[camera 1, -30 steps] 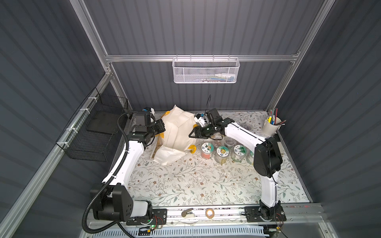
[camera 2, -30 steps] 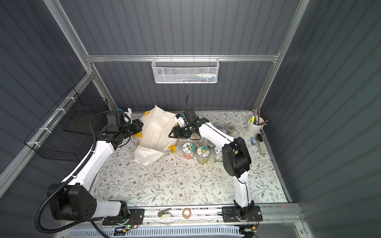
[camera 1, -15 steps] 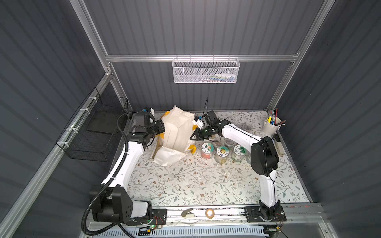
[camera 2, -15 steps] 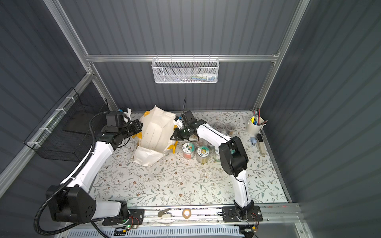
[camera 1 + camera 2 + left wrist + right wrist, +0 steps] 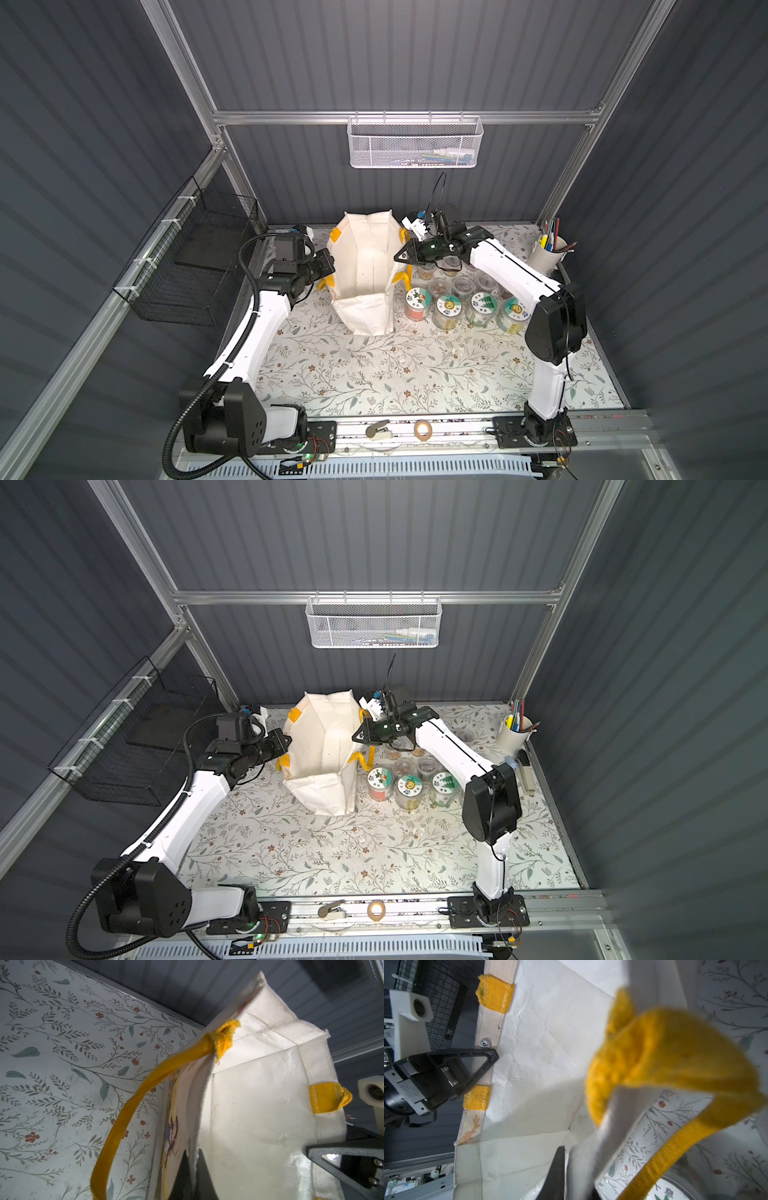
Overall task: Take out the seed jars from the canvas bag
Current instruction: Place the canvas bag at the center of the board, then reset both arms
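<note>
While the canvas bag (image 5: 365, 270) stands upright on the bench (image 5: 374, 374) with its mouth open, each hand grips one side of its rim, as shown in both top views.

The left hand (image 5: 328, 264) is clenched on the rim wall at the robot's left side of the bag. In the left wrist view, the white rim fabric runs between the two dark fingers (image 5: 205, 1184). A yellow handle (image 5: 128, 1109) loops down outside that wall. The right wrist view shows this hand (image 5: 494, 1057) pinching the rim just beside a metal snap (image 5: 484, 1043), between two yellow handle patches (image 5: 495, 997).

The right hand (image 5: 401, 257) is clenched on the opposite rim wall. In the right wrist view, the fabric edge passes beside a dark finger (image 5: 557, 1176). Close focus blurs the exact contact.

The bag (image 5: 324, 746) therefore lies between the two hands, with its walls held apart and its pale lining exposed.

The seed jars (image 5: 448, 309) stand on the bench outside the bag, at its right side, below and beside the right forearm. Larger jars with pictured lids form a front row, and the nearest one (image 5: 417, 303) stands just beside the bag wall. Smaller clear cups (image 5: 461, 284) stand behind that row, near the right hand but lower. Neither hand touches a jar.
</note>
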### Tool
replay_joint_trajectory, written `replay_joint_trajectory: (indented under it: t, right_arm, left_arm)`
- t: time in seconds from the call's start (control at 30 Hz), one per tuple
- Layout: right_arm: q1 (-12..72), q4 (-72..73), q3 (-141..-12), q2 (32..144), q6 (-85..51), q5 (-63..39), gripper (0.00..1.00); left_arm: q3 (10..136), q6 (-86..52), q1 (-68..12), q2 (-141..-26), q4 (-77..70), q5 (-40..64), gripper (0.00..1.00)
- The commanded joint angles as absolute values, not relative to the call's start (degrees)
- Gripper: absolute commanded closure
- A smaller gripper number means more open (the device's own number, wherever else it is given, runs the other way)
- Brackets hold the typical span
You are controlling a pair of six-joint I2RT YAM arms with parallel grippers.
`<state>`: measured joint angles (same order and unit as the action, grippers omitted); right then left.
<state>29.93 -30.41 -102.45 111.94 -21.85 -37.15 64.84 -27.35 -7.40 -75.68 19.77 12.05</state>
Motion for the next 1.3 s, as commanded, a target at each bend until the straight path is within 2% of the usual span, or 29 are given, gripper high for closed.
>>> replay_joint_trajectory:
  t: [0.0, 0.03, 0.07, 0.1, 0.17, 0.23, 0.3, 0.33, 0.6, 0.83, 1.07, 1.27]
  right_arm:
    - [29.7, -30.8, -102.3, 113.4, -21.1, -37.9, 0.86]
    - [29.7, -30.5, -102.0, 113.2, -21.3, -37.6, 0.78]
    - [29.7, -30.7, -101.9, 113.0, -21.4, -37.2, 0.66]
    - [29.7, -30.8, -101.6, 112.7, -21.3, -36.8, 0.57]
    - [29.6, -30.5, -101.1, 111.5, -21.2, -35.7, 0.37]
    - [29.4, -31.0, -101.0, 110.4, -20.8, -34.8, 0.23]
    - [29.0, -31.3, -101.0, 109.1, -20.6, -34.0, 0.17]
    - [28.7, -31.5, -100.9, 108.1, -20.5, -33.8, 0.16]
    - [24.2, -28.5, -95.5, 99.6, -21.3, -33.0, 0.14]
    - [12.5, -14.1, -77.9, 88.7, -25.4, -29.4, 0.14]
    - [2.7, -4.6, -64.8, 83.7, -24.2, -15.7, 0.14]
    - [-1.7, 7.1, -53.4, 79.6, -25.9, -12.4, 0.14]
  left_arm:
    - [64.4, -27.9, -7.1, -74.6, 19.0, 13.2, 1.00]
    - [64.4, -27.8, -7.1, -74.8, 19.2, 13.2, 1.00]
    - [64.6, -27.5, -7.1, -75.0, 19.3, 13.3, 0.97]
    - [64.5, -27.3, -7.1, -75.1, 19.3, 13.6, 0.87]
    - [65.0, -27.1, -7.1, -75.6, 20.0, 13.8, 0.58]
    - [65.9, -27.1, -7.0, -75.4, 21.2, 12.8, 0.33]
    - [66.9, -27.0, -7.1, -74.8, 22.3, 11.3, 0.07]
    - [67.5, -26.8, -7.0, -74.2, 22.9, 10.3, 0.00]
    - [75.2, -22.5, -6.9, -69.1, 31.6, 0.7, 0.00]
    - [73.8, -21.0, -6.7, -61.7, 29.7, -13.1, 0.00]
    - [59.7, -18.2, -6.3, -59.4, 13.1, -29.2, 0.00]
    - [44.5, -11.9, -6.3, -64.0, -7.9, -38.5, 0.00]
